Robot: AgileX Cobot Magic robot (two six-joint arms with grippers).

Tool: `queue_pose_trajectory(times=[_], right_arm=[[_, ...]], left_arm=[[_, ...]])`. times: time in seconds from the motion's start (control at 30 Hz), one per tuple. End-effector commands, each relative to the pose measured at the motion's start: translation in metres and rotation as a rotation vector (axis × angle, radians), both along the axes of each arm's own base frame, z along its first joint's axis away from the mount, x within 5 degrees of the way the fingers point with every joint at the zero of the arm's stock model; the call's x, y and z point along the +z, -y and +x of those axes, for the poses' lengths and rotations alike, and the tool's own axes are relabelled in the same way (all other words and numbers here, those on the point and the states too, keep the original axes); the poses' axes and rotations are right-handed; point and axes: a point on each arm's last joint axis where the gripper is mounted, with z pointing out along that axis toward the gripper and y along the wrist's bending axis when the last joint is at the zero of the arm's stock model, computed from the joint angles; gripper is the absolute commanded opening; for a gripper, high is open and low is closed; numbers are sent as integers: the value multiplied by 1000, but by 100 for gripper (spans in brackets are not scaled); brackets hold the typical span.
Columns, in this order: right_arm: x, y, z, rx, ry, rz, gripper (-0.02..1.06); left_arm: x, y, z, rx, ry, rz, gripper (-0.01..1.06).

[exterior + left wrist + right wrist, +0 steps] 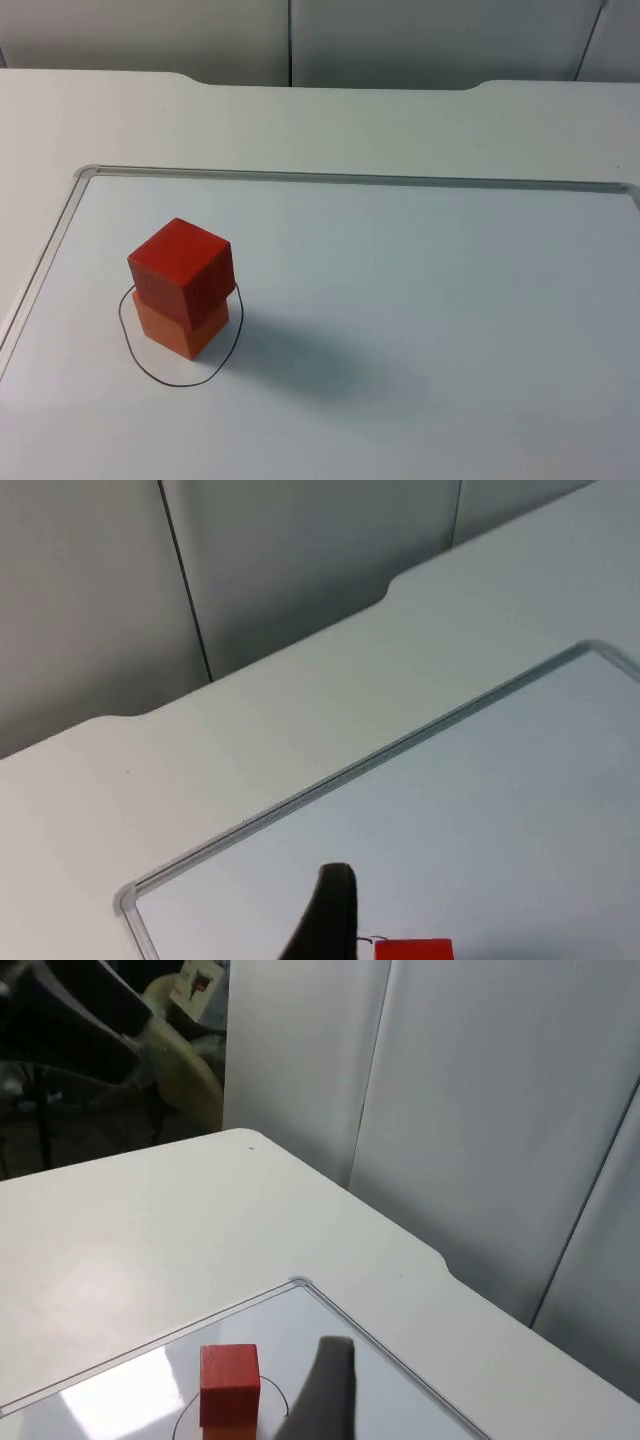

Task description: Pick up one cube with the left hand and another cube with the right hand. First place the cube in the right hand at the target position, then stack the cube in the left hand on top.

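Note:
A red cube point(182, 265) sits squarely on top of an orange cube point(186, 328), and the stack stands inside a thin black hand-drawn circle point(180, 381) at the left of the white board. Nothing holds either cube. My left gripper point(325, 920) hangs pulled back above the board's corner, with the red cube point(413, 949) just beside it at the picture's edge. My right gripper point(328, 1390) is also drawn back and raised, looking down at the red cube point(229, 1372) on the orange cube point(228, 1430) from a distance.
The board has a raised grey rim point(300, 177) with rounded corners, and lies on the white table point(300, 120). The grey partition wall point(400, 40) closes off the far side. The board stretches bare to the right of the stack.

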Motion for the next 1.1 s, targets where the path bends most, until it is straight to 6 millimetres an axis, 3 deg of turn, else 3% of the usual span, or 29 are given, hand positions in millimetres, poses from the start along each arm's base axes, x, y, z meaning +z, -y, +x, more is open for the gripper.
queue_pose_trajectory(times=[0.0, 0.07, 0.13, 0.17, 0.33, 0.67, 1.07], right_arm=[[-7, 0, -1, 11, 2, -16, 78], [-13, 0, -1, 13, 1, -24, 78], [-35, 0, -2, 18, -24, -19, 78], [-35, 0, -2, 18, -24, -19, 78], [-68, 10, -11, 5, -127, 25, 78], [-80, 48, -41, -4, -229, 86, 77], [-103, 79, -62, -64, -356, 20, 77]], left_arm=[[-9, -10, -16, 1, -7, -12, 78], [-18, -16, -26, -1, -5, -10, 78], [-43, -28, -46, 0, -18, 0, 78], [-43, -28, -46, 0, -18, 0, 78], [-88, -46, -75, 2, -52, 15, 78], [-99, -73, -117, 7, 29, -25, 78], [-100, -84, -132, 25, 114, -52, 78]])
